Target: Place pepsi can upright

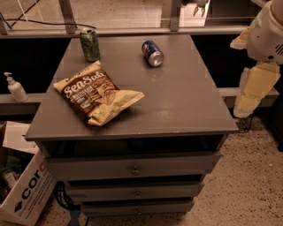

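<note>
Pepsi can (152,53): on its side, far part of the table (185,101).
Green can (89,44): upright, well left of it.
Tool (197,5): right edge, beyond the table; open.

Dim, warm-lit room. A grey cabinet (177,164) with three knobbed drawers stands on a speckled floor (252,185). A cardboard box (26,192) sits at its lower left. A pump bottle (15,88) stands on a low ledge (37,97). The gripper (197,5) hangs at the right edge.
</note>
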`<state>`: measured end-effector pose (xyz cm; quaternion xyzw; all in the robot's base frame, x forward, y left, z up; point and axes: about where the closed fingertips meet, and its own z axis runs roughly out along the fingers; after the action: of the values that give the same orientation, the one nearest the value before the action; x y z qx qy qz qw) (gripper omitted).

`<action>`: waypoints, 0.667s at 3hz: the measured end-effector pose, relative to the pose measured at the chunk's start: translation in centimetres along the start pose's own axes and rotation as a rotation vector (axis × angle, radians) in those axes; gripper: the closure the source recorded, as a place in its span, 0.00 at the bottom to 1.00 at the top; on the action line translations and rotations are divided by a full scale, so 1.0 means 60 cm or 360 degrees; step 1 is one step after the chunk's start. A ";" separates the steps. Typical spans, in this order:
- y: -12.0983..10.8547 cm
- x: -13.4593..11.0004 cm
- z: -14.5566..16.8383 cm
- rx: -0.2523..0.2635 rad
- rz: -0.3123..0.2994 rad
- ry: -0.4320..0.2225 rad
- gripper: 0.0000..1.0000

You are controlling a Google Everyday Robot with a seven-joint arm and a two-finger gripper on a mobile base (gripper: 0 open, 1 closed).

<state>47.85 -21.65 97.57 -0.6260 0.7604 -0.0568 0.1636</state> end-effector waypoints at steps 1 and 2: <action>-0.059 -0.025 0.037 0.0037 -0.0170 0.0020 0.00; -0.111 -0.043 0.080 0.0070 -0.0365 0.0064 0.00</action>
<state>56.00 -19.99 95.45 -0.7038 0.6855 -0.1045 0.1543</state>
